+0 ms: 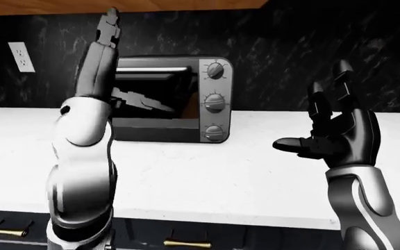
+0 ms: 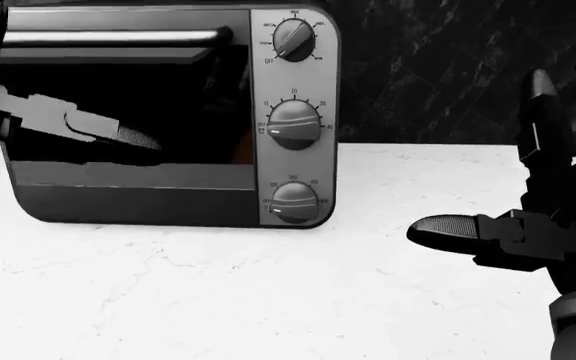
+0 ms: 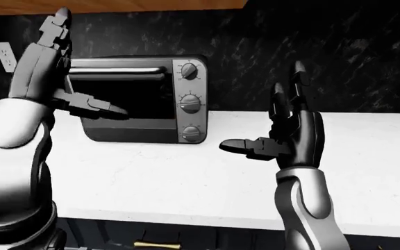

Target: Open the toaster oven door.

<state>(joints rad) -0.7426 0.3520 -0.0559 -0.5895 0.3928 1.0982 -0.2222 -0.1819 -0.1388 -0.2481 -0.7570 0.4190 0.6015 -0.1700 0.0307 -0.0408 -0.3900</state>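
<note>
The toaster oven (image 2: 168, 112) stands on the white counter against the dark wall, at the upper left of the head view. Its dark glass door (image 2: 118, 150) is closed, with a bar handle (image 2: 118, 36) along the top. Three knobs (image 2: 294, 124) run down its right panel. My left hand (image 3: 61, 73) is open and raised in front of the door, fingers pointing up, thumb (image 2: 108, 129) across the glass below the handle. My right hand (image 3: 276, 120) is open and empty, held above the counter to the right of the oven.
The white marble counter (image 1: 207, 172) runs across the views, with its near edge at the bottom. Below are dark drawers with gold handles (image 1: 186, 242). A wall outlet (image 1: 21, 56) sits left of the oven and a wooden cabinet (image 1: 151, 5) hangs above.
</note>
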